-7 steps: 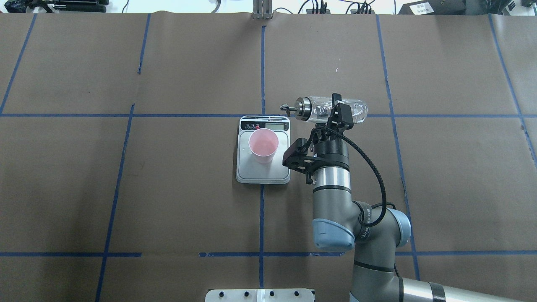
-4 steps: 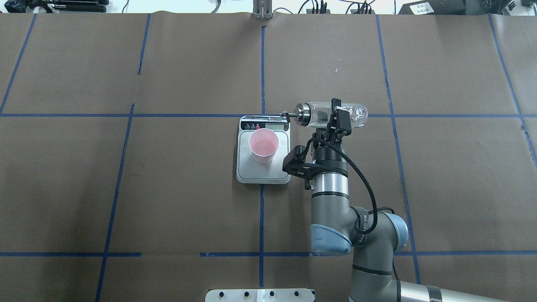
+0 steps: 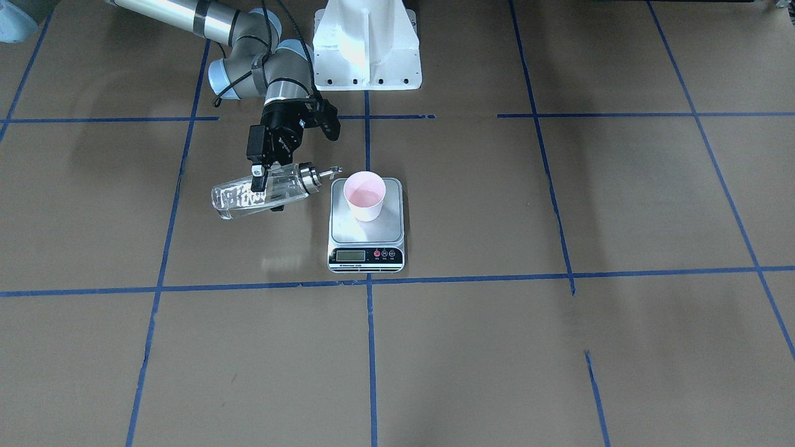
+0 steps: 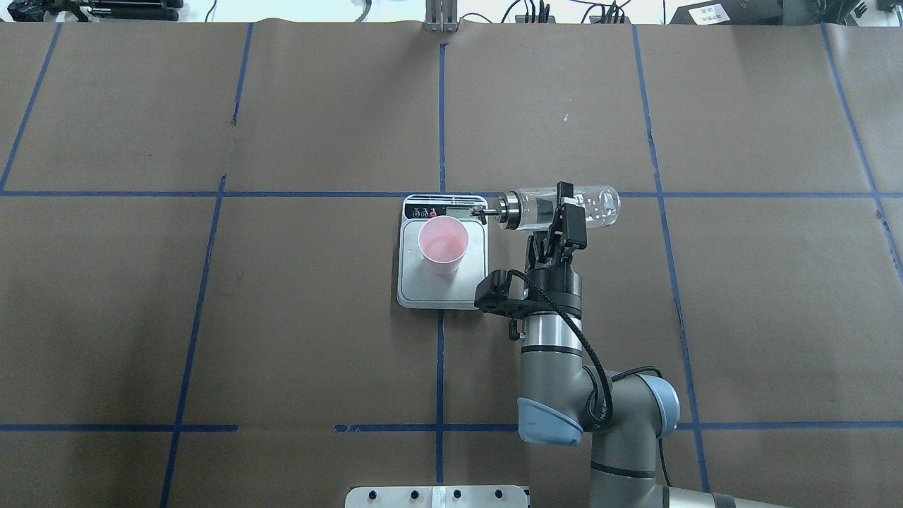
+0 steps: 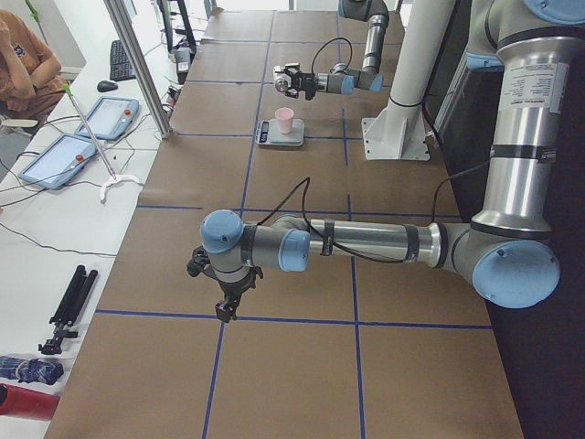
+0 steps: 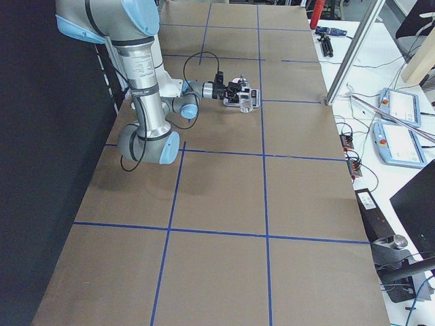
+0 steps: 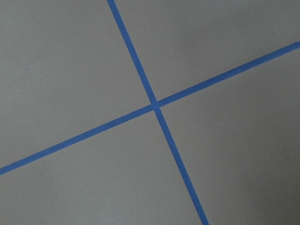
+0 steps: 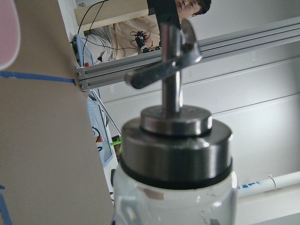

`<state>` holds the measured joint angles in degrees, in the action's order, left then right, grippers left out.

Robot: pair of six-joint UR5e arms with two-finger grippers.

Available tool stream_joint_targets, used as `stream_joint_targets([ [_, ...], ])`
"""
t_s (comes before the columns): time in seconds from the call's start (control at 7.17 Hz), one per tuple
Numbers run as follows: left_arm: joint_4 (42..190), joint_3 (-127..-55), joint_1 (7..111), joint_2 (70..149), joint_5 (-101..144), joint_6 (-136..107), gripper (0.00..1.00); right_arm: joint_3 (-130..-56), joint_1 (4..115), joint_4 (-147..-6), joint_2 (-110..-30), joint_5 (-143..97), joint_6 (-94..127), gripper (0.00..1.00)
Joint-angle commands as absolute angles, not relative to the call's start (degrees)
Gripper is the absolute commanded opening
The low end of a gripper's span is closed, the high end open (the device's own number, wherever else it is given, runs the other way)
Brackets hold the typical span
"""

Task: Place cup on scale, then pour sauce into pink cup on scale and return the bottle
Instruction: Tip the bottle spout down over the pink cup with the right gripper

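The pale pink cup (image 4: 443, 243) stands upright on the silver scale (image 4: 474, 282), near the middle of its plate. My right gripper (image 4: 562, 206) is shut on the clear glass bottle (image 4: 596, 206), which lies nearly level in the air just right of the scale. Its thin metal spout (image 4: 481, 210) points at the scale and reaches over the corner by the display, short of the cup. In the front view the bottle (image 3: 239, 197) tilts spout-up beside the cup (image 3: 364, 195). The sauce inside is hard to make out. My left gripper (image 5: 224, 306) hangs far off; it is empty, but I cannot tell whether it is open or shut.
The white robot base (image 3: 366, 43) stands at the table's robot side. My left arm (image 5: 366, 242) stretches low over the table's left end. A person (image 5: 23, 55) sits by a side table with tablets (image 5: 55, 160). Blue tape lines grid the brown table.
My right arm has drawn the bottle back toward the robot, still level. Its spout went from beyond the scale's far edge to over the display corner. Cup and scale stayed put.
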<state>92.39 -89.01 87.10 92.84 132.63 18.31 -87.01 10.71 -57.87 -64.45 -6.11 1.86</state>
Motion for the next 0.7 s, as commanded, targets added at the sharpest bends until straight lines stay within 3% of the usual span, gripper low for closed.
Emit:
stream_joint_targets([
  [0.0, 92.46, -88.42, 87.1, 92.99, 132.63, 18.37, 1.0, -84.48, 10.37, -58.01, -63.73, -3.35, 1.76, 0.0],
  [0.56, 92.37, -88.33, 87.1, 93.16, 132.63, 18.37, 1.0, -83.67, 10.37, -58.01, -62.23, -1.23, -4.37, 0.0],
])
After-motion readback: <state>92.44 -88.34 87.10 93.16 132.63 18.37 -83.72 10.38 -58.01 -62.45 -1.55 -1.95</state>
